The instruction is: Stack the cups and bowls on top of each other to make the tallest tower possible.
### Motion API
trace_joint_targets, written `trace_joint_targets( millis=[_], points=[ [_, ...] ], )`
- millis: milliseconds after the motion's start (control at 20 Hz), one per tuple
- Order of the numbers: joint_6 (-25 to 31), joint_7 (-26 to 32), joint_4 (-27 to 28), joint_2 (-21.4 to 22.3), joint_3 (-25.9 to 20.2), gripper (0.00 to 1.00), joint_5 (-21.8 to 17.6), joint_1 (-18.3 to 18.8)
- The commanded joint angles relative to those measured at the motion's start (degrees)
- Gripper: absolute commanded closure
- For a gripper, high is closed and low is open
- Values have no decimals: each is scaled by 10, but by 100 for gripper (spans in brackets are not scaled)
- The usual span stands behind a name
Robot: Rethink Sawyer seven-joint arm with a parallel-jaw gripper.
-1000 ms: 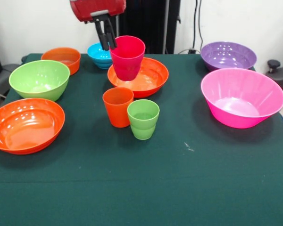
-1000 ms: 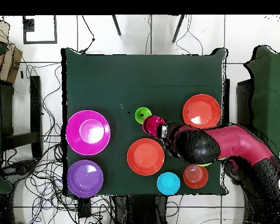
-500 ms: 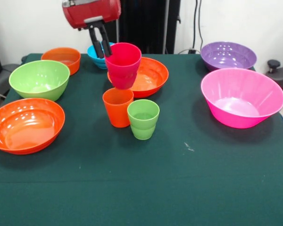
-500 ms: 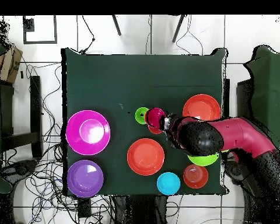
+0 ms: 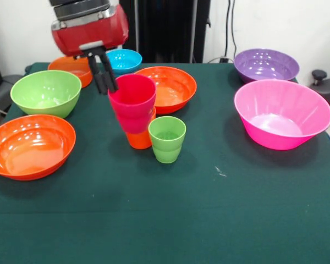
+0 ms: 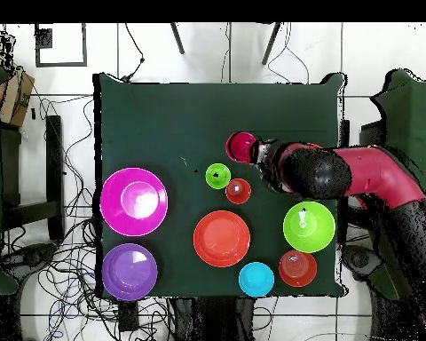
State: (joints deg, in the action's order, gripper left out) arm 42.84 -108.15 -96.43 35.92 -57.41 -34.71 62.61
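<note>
My gripper point(image 5: 106, 81) is shut on the rim of the magenta-red cup point(image 5: 133, 103), holding it in the air. In the front view this cup covers the top of the orange cup point(image 5: 139, 138). In the overhead view the magenta-red cup point(image 6: 240, 146) shows apart from the orange cup point(image 6: 238, 190), with my gripper point(image 6: 257, 152) at its rim. The light green cup point(image 5: 167, 138) stands beside the orange one, also seen from above as the green cup point(image 6: 217, 175). Around them stand a wide orange bowl point(image 5: 173, 88), a second wide orange bowl point(image 5: 28, 146), a green bowl point(image 5: 46, 92), a pink bowl point(image 5: 280, 114) and a purple bowl point(image 5: 265, 64).
A small orange bowl point(image 5: 69, 65) and a small blue bowl point(image 5: 124, 58) sit at the back, partly behind the red arm point(image 5: 88, 25). In the overhead view the arm point(image 6: 358, 173) covers one wide orange bowl. The table's edges point(image 6: 98, 178) lie close to the outer bowls.
My gripper has carried the magenta-red cup away from above the orange cup, leftward and lower in the front view, to in front of the orange cup.
</note>
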Motion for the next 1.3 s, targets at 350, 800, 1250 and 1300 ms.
trace_joint_targets(
  millis=[350,800,1250,1300],
  points=[
    [86,173,216,-106,76,100,-79,-84],
    [34,118,204,-112,113,100,-114,-100],
    [-14,79,187,-126,129,100,-127,-104],
    [-14,82,190,-130,129,100,-124,-103]
  ],
)
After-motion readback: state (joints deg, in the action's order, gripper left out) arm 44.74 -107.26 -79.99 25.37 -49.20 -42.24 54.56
